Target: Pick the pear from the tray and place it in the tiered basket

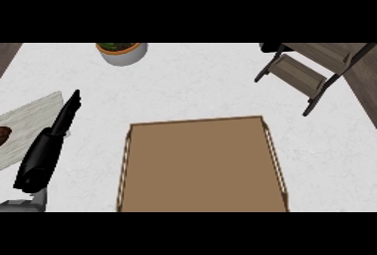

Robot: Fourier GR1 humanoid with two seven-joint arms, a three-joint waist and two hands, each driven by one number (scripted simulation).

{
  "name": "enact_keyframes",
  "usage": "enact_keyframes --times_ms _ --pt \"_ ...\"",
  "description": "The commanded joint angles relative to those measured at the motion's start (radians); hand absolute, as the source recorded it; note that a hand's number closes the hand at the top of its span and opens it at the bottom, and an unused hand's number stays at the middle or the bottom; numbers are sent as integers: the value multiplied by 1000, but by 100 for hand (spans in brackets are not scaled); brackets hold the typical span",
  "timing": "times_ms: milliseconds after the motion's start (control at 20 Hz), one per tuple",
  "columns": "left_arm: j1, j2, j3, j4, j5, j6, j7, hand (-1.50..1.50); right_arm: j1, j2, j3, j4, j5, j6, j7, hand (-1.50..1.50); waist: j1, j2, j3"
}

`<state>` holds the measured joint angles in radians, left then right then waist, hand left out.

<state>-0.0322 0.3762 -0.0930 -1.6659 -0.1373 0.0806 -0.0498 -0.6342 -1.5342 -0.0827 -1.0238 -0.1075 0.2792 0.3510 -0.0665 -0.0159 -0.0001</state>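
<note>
The left hand [46,149] shows at the view's left side, fingers straight and stretched away from the forearm, holding nothing; whether it touches the counter cannot be told. Its fingertips point up toward the far edge of the white counter [199,84]. The right hand is out of view.

Just to the right of the hand lies a brown tray [200,167] with a thin raised rim, its floor bare; no pear shows on it or anywhere else in view. To the hand's left, partly under its fingers, sits a pale marbled board [29,124] with a dark brown object [4,133] at the view's edge. Beyond the fingertips, further away, stands a white pot [122,52] with greenery. Far to the right, across the tray, the tiered basket [313,69] stands with dark frame and wooden shelves.
</note>
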Motion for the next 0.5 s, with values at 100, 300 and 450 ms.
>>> enact_keyframes --times_ms 100,300,450 --pt "-12 -25 -21 -17 -8 -24 -19 0 10 -70 -131 -73 -68 58 55 150 50 10 -1" --pt "-90 -35 -37 -4 -21 -48 41 0 -107 -55 -117 -131 -108 83 205 150 85 20 -2" --pt "-123 -60 -53 52 -38 -47 -6 0 -199 -39 -49 -86 -70 89 236 150 122 31 -4"
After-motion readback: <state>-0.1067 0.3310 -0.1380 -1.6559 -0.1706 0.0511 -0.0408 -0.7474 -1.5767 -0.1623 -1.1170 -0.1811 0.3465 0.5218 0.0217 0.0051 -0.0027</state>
